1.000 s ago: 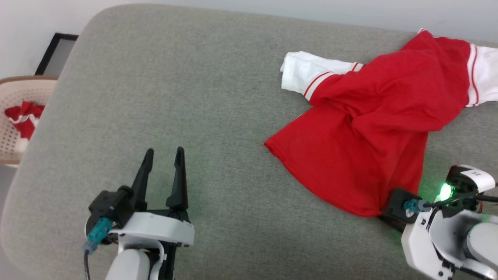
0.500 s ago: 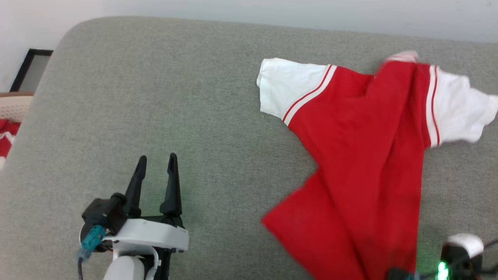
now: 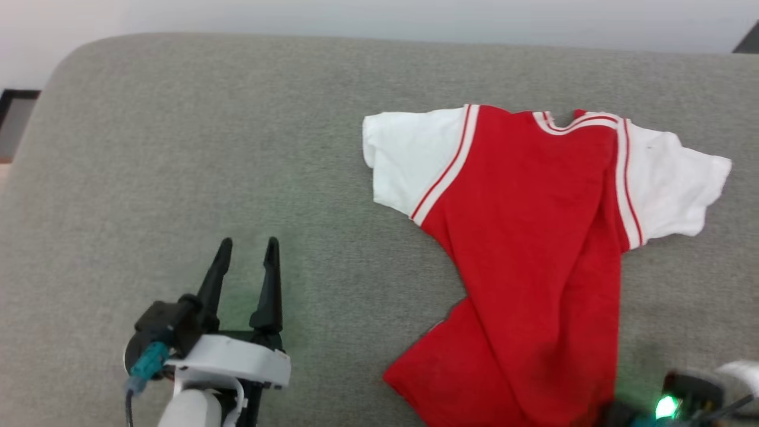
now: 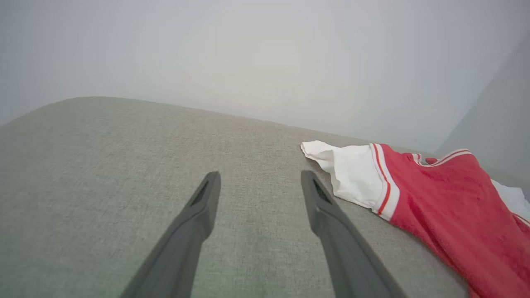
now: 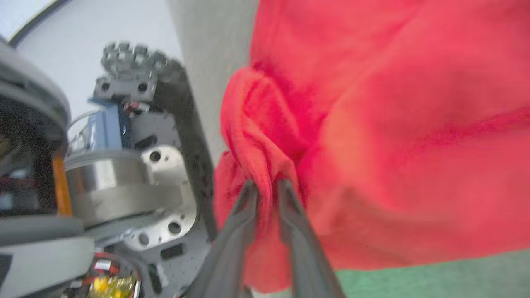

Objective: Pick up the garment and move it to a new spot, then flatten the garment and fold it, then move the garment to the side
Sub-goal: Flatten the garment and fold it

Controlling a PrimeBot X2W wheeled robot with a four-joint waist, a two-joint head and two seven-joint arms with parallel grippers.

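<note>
The garment [image 3: 533, 249] lies spread on the grey cushion [image 3: 207, 148], with its collar toward 12 o'clock and its hem toward 6. The left gripper [image 3: 249, 243] is wide open and empty, and the garment is at its 2 o'clock, apart. The right gripper [image 5: 267, 184] pinches a fold of red hem between almost closed fingers.

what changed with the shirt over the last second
The garment went from a bunched heap to lying stretched out on the grey cushion, with both white sleeves now spread. The right gripper still has its jaws pinched on the red lower edge. The left gripper stayed open and apart from the cloth. The head camera also shifted.
</note>
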